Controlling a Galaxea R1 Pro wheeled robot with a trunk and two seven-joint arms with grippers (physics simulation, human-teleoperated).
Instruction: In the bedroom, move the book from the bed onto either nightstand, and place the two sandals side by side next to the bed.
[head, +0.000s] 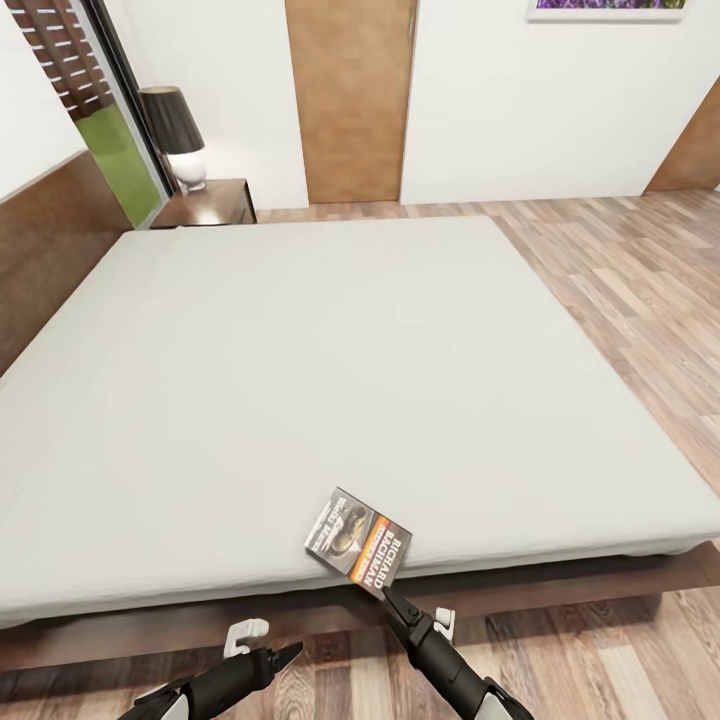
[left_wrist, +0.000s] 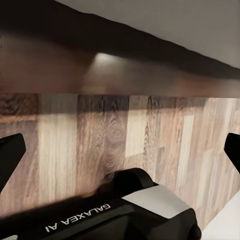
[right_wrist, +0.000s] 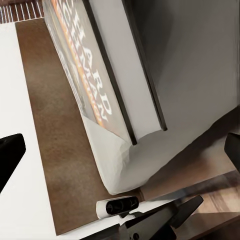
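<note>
Head view shows the large white mattress bed (head: 300, 380) on wood-plank floor (head: 620, 260), a dark nightstand (head: 210, 203) with a black-shaded lamp (head: 175, 135) beyond. The small grey hardcover book (head: 358, 541) lies at the near edge, long axis diagonal, one corner toward my right gripper (head: 392, 600). Both my grippers, the left gripper (head: 285, 655) also, have fingers spread apart, holding nothing.

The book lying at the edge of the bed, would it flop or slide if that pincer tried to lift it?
The book looks thick and small, with hard covers, so probably stiff, not bendy. It lies flat at the bed's near edge, one corner overhanging, so a push might slide it off. The right pincer sits just short of that corner.
</note>
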